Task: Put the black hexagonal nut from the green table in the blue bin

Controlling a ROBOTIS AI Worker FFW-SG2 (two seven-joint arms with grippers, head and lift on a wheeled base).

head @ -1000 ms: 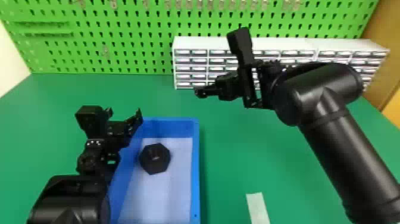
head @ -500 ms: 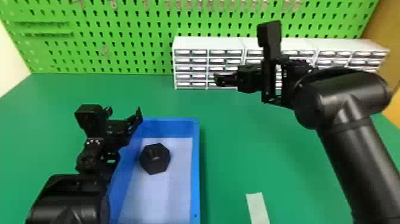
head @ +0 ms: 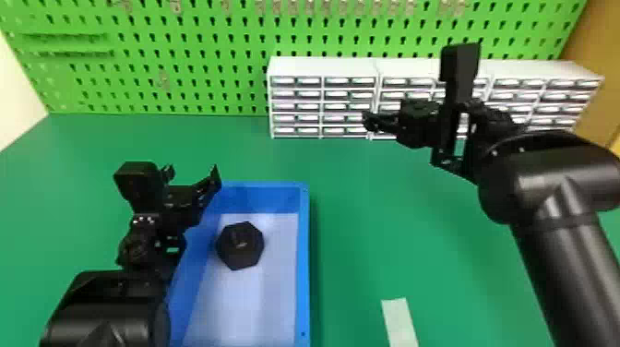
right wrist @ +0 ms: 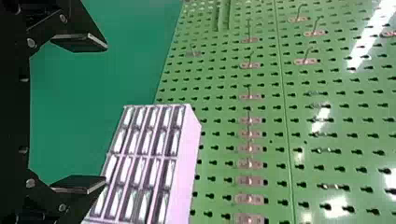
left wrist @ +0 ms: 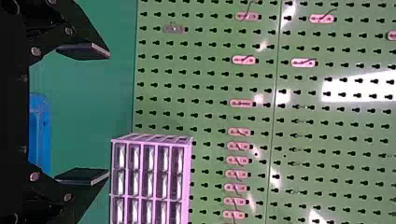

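Keeping the right gripper [right wrist: 106,114] spread wide and empty, we would treat the placing as done and make this step a clean, unhurried retreat. From where that gripper hangs, we should draw the right arm [head: 567,258] back toward ourselves on its own side, so that nothing sweeps over the bin. Beyond the gripper stand the white drawers [head: 323,106], so we should not push farther forward or let the wrist swing wide. Our left gripper [left wrist: 109,114] is open and empty too, close by the bin's far left corner; we would leave it parked, since moving it carelessly could knock the wall.

To the left of the right gripper, and nearer us, the blue bin [head: 302,272] sits on the green bench [head: 360,230]. Inside, just right of and nearer us than the left gripper, lies the black nut [head: 240,247]. We see a chunky, six-sided piece, dull and dark, resting flat with its round hole upward. It lies toward the bin's far end, near the left wall, though we cannot tell whether they touch. We judge that it needs no adjusting.
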